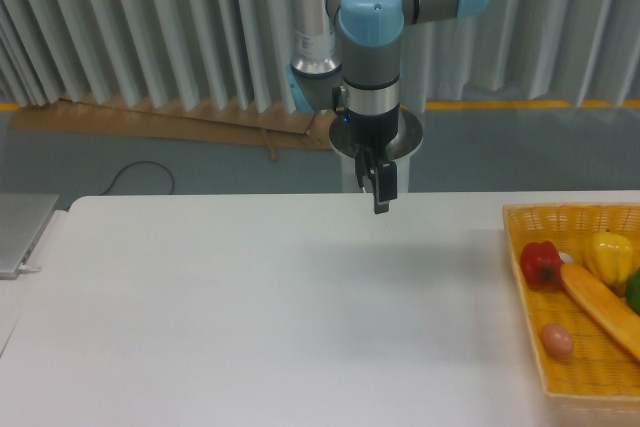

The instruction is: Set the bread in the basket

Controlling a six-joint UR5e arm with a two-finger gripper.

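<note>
While the grey and blue robot arm [370, 37] hangs at the upper centre of the frame, its black fingers [380, 187] are seen wide open with nothing between them, above the white worktop [260, 317]. The long orange-yellow baguette-like bread [601, 309] is found lying diagonally inside the yellow-orange woven basket [524, 322] at the lower right edge, beside a red pepper [541, 264], a yellow pepper [611, 257] and a small brownish egg [557, 341].
</note>
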